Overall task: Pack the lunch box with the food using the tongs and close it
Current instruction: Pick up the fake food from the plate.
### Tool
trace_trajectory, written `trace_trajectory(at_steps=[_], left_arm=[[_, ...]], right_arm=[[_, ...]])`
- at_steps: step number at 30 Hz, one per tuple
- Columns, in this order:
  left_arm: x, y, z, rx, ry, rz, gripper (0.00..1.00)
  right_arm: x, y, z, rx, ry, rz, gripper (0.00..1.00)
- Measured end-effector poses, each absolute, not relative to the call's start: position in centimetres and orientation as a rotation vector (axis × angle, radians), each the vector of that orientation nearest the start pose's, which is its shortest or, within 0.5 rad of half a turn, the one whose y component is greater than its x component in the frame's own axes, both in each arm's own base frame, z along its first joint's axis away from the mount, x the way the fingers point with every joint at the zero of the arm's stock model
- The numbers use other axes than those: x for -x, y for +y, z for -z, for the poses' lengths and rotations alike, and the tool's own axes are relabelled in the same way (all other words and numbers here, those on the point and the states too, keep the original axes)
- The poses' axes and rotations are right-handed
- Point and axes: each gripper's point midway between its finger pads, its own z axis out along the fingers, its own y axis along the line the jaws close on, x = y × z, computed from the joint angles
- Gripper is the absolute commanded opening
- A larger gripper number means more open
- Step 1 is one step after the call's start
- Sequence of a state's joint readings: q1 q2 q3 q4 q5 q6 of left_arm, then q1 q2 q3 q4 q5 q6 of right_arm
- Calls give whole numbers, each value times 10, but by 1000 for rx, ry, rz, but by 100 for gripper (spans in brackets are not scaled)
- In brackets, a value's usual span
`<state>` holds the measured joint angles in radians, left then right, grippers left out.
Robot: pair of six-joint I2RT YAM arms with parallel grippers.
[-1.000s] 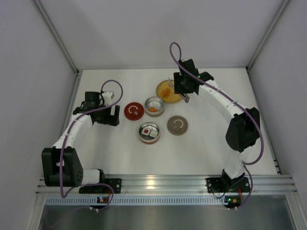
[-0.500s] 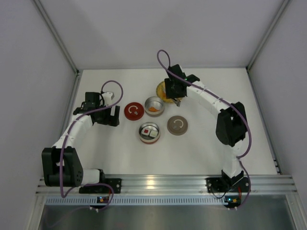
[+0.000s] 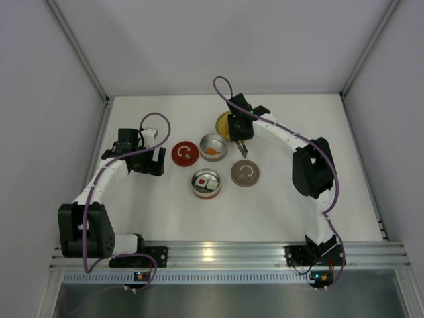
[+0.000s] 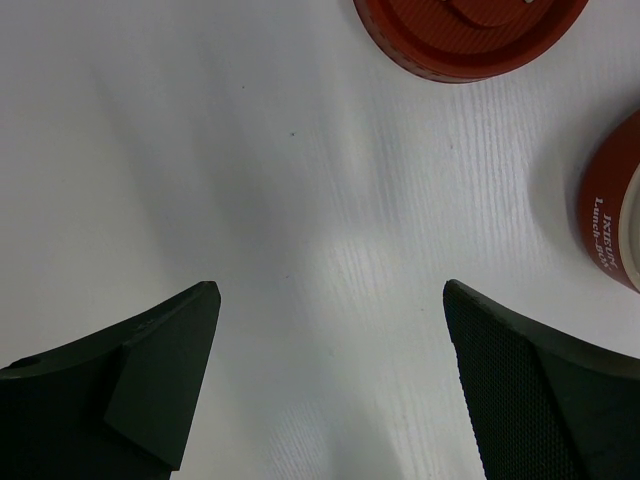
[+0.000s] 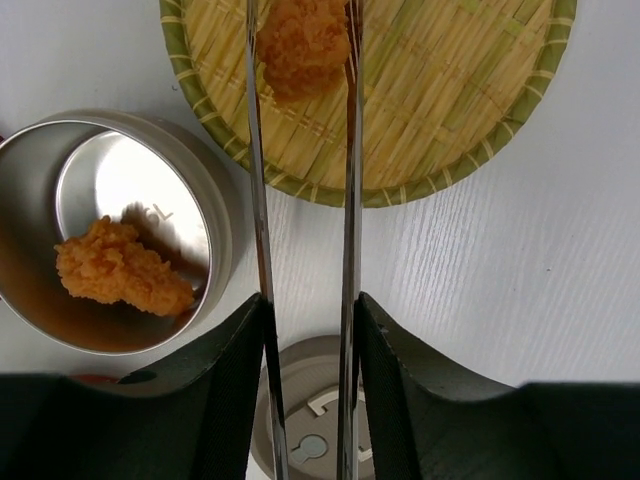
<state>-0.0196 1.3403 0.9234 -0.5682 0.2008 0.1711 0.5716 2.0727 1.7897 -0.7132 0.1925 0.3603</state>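
Tongs (image 5: 258, 200) squeezed between the fingers of the right gripper (image 5: 305, 318), one dark finger pressed on each thin silver arm, the two arms nearly parallel. Pinch an orange chunk (image 5: 300, 45) at the far tips, over the round woven plate (image 5: 450, 100). Impossible to tell whether that chunk touches the weave or hangs just above it. From the top camera, right gripper over the right side of the plate, hiding much of it.

Just beside the plate, on its left: an open steel container (image 5: 222, 215), with a second orange chunk (image 5: 120, 280) lying on its bottom. Nearer the arm bases, a beige lid (image 5: 305, 400) flat on the table (image 3: 165, 212), partly behind the tongs in the right wrist view.

More food in a red-walled container (image 3: 207, 195) near the middle of the table: a whitish cube with a red patch on top (image 3: 201, 180) and a plain whitish cube (image 3: 211, 179), side by side. Red lid (image 3: 185, 153) flat on the table, left of the steel container and apart from it.

Left gripper (image 4: 330, 290): hovers low over bare table with jaws spread wide, grasping nothing. In its wrist view, the red lid at the top edge and the red-walled container's side, lettered "Lunch-Box", at the right edge. Both containers uncovered, both lids lying off.
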Motion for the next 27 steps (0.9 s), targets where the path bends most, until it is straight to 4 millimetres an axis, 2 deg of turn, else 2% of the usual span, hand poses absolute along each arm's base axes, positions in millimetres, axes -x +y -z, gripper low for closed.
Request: trace_trajectory(at_steps=[8, 13, 22, 27], left_arm=[[-310, -33, -97, -327, 2517, 186, 98], [-310, -33, -97, -327, 2517, 188, 98], [-310, -33, -97, -327, 2516, 190, 98], [-310, -33, -97, -327, 2516, 191, 98]], right_arm=[[-429, 252, -110, 241, 2541, -164, 17], [-429, 240, -126, 300, 2518, -178, 3], [-435, 217, -154, 421, 2451, -175, 0], [-420, 220, -170, 594, 2396, -247, 2]])
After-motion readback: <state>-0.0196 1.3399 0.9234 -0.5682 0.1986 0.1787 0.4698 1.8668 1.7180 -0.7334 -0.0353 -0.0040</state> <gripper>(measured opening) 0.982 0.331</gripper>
